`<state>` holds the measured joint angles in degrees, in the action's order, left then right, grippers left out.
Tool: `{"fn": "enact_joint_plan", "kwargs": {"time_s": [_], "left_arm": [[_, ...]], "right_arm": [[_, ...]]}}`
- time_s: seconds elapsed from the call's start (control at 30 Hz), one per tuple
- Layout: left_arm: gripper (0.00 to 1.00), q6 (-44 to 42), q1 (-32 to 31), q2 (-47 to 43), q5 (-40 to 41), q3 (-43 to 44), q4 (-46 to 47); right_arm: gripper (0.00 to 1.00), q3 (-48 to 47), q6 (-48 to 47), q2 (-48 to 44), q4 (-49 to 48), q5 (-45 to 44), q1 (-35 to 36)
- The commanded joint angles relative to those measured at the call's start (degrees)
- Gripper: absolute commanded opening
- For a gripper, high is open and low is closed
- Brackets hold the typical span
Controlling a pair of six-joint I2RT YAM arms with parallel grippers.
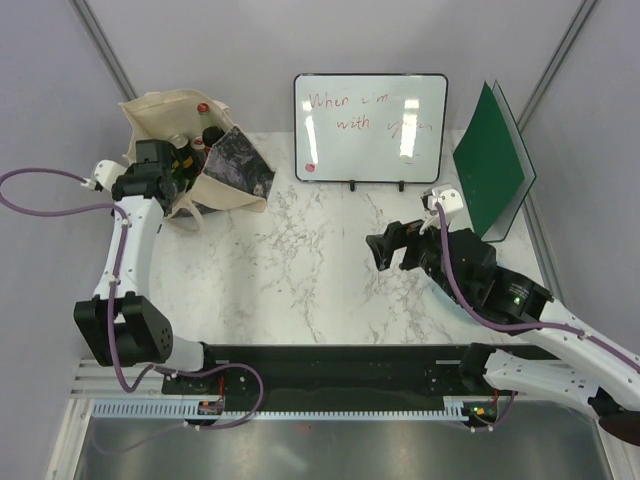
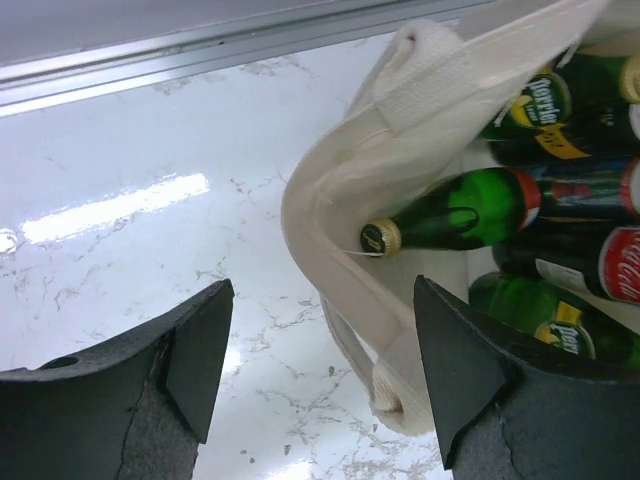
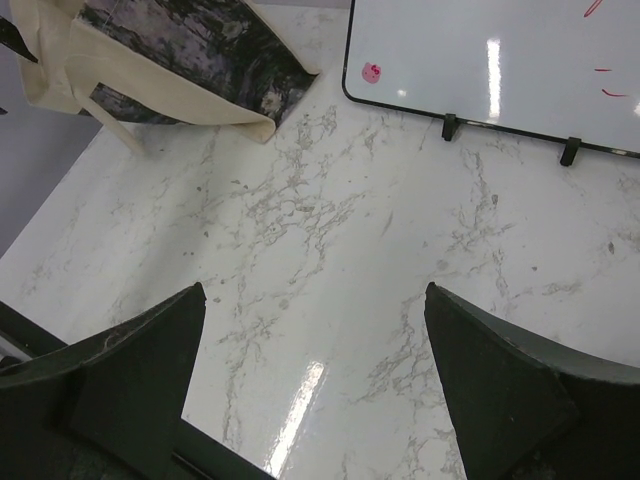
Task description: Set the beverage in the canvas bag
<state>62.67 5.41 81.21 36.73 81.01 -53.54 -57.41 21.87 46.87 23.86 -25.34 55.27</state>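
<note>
1. Hovering at the canvas bag (image 1: 160, 108) mouth: left gripper (image 2: 318, 372), jaws wide apart, empty.
2. Beverage (image 2: 452, 212) inside, neck against the cloth; possible finger snag on withdrawal, tipping the bag.
3. Right gripper (image 3: 315, 385): wide open, empty, above the table (image 3: 330, 230).

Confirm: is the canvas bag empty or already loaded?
Loaded. The left wrist view shows several green bottles and a Coca-Cola bottle lying inside the open mouth of the canvas bag.

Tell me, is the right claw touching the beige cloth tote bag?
Apart. Top view shows white marble table between the right gripper and the beige canvas bag.
</note>
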Motion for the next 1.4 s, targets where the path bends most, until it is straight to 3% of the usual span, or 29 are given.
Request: {"fn": "enact_joint_plan", "kwargs": {"time_s": [0.0, 0.13, 0.23, 0.4, 0.5, 0.57, 0.6, 0.67, 0.7, 0.73, 1.07, 1.23, 1.37], "left_arm": [[0.79, 7.11, 1.27, 2.55, -0.52, -0.5, -1.83], [0.78, 9.57, 1.36, 2.81, -1.05, -2.08, -0.96], [0.69, 9.75, 1.36, 3.6, -1.57, -2.79, 1.41], [0.68, 9.75, 1.27, 5.45, -2.54, -3.14, 1.95], [0.58, 9.57, 1.36, 5.1, -2.37, -3.75, 2.82], [0.49, 8.78, 1.27, 4.66, -2.54, -3.58, 3.7], [0.36, 8.08, 1.27, 4.05, -2.37, -3.58, 4.14], [0.23, 6.24, 1.27, 3.34, -1.67, -2.97, 4.84], [0.09, 5.62, 1.36, 2.91, -1.31, -2.79, 5.02], [0.03, 4.75, 1.27, 1.94, -0.96, -2.7, 5.2], [0.02, -0.97, 0.48, -2.02, 1.23, -4.37, 8.71], [0.03, -8.52, 0.13, -1.93, -1.13, -4.9, 13.36], [0.33, -12.92, -0.66, -2.11, -3.59, -3.94, 14.69]], "right_arm": [[0.98, -2.53, 0.46, 0.32, -0.04, -0.06, -0.16], [0.98, -3.06, 0.63, 1.2, -0.04, 0.29, -0.16], [0.98, -3.15, 0.81, 1.99, -0.04, 0.3, -0.16], [0.98, -3.85, 1.25, 2.78, -0.04, 0.12, -0.16], [0.98, -4.55, 1.42, 3.4, 0.05, -0.14, -0.07], [0.98, -5.08, 1.51, 3.75, 0.05, -0.23, -0.16], [0.98, -5.26, 1.51, 4.19, 0.14, -0.32, -0.16], [0.98, -5.7, 1.69, 4.54, 0.49, -0.76, -0.07], [0.98, -5.79, 1.86, 4.8, 0.49, -0.76, -0.07], [0.98, -5.79, 2.04, 4.89, 0.66, -1.02, -0.07], [0.98, -5.26, 4.15, 5.69, 2.86, -4.19, -0.16], [0.98, -5.7, 4.59, 5.16, 3.47, -5.33, -0.07], [0.98, -6.4, 4.5, 5.25, 4.0, -5.77, -0.07]]}}
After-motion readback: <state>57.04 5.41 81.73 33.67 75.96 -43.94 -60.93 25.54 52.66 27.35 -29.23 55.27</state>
